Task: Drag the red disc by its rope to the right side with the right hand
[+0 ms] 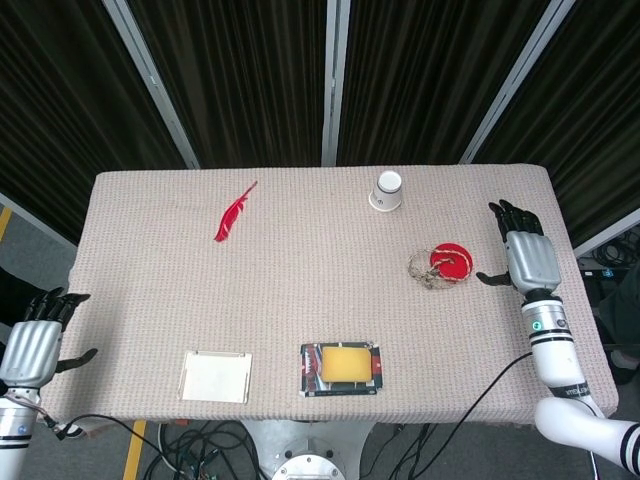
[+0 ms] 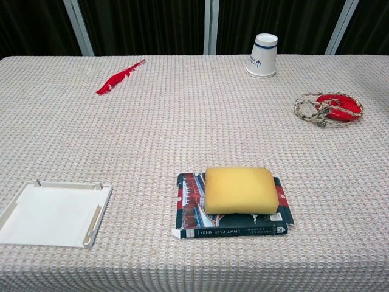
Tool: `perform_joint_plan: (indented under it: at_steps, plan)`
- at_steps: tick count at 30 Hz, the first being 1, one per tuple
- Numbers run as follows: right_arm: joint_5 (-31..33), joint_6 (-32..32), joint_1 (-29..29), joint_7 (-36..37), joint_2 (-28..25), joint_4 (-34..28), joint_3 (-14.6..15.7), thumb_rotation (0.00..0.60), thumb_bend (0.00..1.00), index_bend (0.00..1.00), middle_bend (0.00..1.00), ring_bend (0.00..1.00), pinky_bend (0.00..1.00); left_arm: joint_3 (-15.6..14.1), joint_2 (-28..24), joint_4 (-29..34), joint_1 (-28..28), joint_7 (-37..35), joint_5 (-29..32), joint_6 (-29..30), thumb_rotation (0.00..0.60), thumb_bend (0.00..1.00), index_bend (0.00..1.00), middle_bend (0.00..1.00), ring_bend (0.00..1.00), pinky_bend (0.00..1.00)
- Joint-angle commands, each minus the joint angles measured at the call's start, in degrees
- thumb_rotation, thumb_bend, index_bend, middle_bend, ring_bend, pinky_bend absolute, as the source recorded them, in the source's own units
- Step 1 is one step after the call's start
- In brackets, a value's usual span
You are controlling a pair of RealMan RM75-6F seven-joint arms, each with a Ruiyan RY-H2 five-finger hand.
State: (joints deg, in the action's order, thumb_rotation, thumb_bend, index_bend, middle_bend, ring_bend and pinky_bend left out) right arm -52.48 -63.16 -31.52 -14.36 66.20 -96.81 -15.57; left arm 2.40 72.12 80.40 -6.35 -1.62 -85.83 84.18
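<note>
The red disc [image 1: 451,262] [image 2: 338,107] lies flat on the right part of the table. Its rope [image 1: 427,271] [image 2: 311,110] is piled loosely over and to the left of the disc. My right hand [image 1: 527,254] hovers to the right of the disc with its fingers spread, holding nothing and apart from the rope. Off the table's left edge, my left hand [image 1: 32,340] is open and empty. Neither hand appears in the chest view.
An upturned paper cup [image 1: 387,190] stands behind the disc. A red feather [image 1: 232,215] lies at the back left. A yellow sponge [image 1: 345,362] sits on a card box near the front edge, with a white tray [image 1: 215,376] to its left.
</note>
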Motion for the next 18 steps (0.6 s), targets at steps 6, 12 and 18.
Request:
perform_joint_plan:
  at_steps: [6, 12, 18]
  plan:
    - [-21.06, -16.05, 10.98, 2.78, -0.85, -2.91, 8.88, 0.6, 0.0, 0.0, 0.0, 0.0, 0.0, 0.15, -0.19, 0.32, 0.03, 0.02, 0.01, 0.31, 0.6, 0.0, 0.2, 0.22, 0.1, 0.14]
    - [-32.3, -30.92, 22.06, 6.68, 5.23, 6.64, 16.57, 0.6, 0.0, 0.0, 0.0, 0.0, 0.0, 0.57, -0.3, 1.34, -0.29, 0.55, -0.29, 0.77, 0.6, 0.0, 0.2, 0.22, 0.1, 0.14]
    - [-32.31, -30.31, 26.09, 11.19, 7.72, 11.96, 19.11, 0.6, 0.04, 0.0, 0.0, 0.0, 0.0, 0.97, -0.2, 2.23, -0.74, 1.03, -0.37, 0.8, 0.6, 0.0, 0.2, 0.22, 0.1, 0.15]
